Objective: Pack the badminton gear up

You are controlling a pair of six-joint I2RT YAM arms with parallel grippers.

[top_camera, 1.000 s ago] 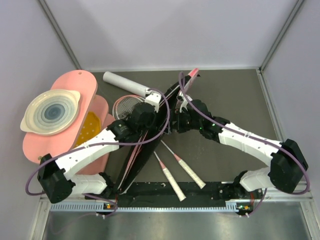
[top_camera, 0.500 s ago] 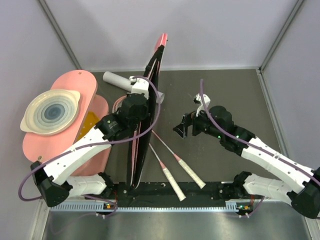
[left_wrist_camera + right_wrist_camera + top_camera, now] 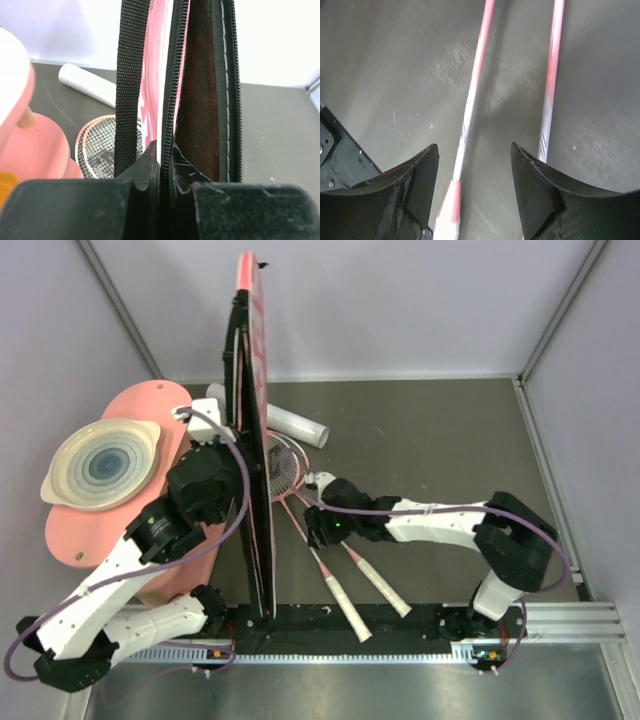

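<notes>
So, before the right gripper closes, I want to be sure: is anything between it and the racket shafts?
Nothing visible. The right gripper hangs open over one racket shaft, with only table beneath; the second shaft runs just beside.

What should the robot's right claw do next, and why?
Probably lower and close on the thin pink-and-white racket shaft seen between its open fingers. The right gripper hovers above it, while the left gripper holds the pink zippered racket bag upright and open.
</notes>
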